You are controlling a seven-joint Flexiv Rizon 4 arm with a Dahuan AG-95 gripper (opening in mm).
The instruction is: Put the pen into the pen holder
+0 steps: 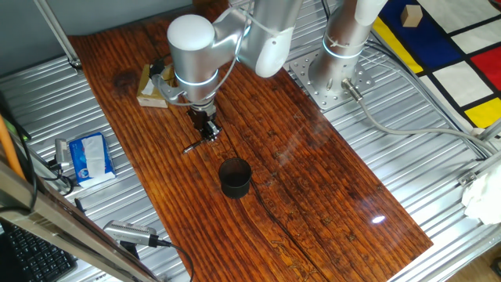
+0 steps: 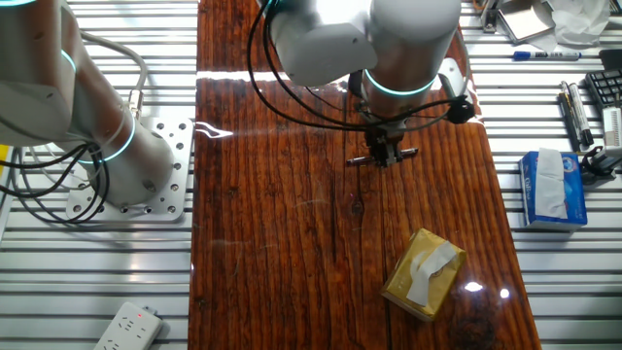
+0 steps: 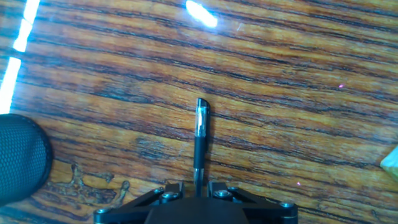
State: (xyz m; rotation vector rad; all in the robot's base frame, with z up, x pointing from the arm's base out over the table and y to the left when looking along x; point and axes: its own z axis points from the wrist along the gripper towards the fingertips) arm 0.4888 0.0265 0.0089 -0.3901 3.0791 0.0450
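Note:
The pen point(image 3: 199, 134) is a thin dark-grey and silvery stick. In the hand view it runs straight up from between the jaws, which stand close on both sides of it. My gripper point(image 1: 208, 135) is low over the wooden table and shut on the pen point(image 1: 192, 146), whose free end sticks out to the left at about table level. In the other fixed view the pen point(image 2: 408, 152) lies crosswise under the gripper point(image 2: 384, 158). The pen holder point(image 1: 235, 178), a short black cup, stands a little in front of the gripper and shows at the left edge of the hand view point(image 3: 22, 158).
A tan cardboard box point(image 1: 150, 88) sits behind the gripper, but in front of it in the other fixed view point(image 2: 424, 274). A blue tissue pack point(image 1: 88, 157) and a silver tool with a cable point(image 1: 129, 233) lie off the board on the left. The arm's base plate point(image 1: 329, 78) is at the back right.

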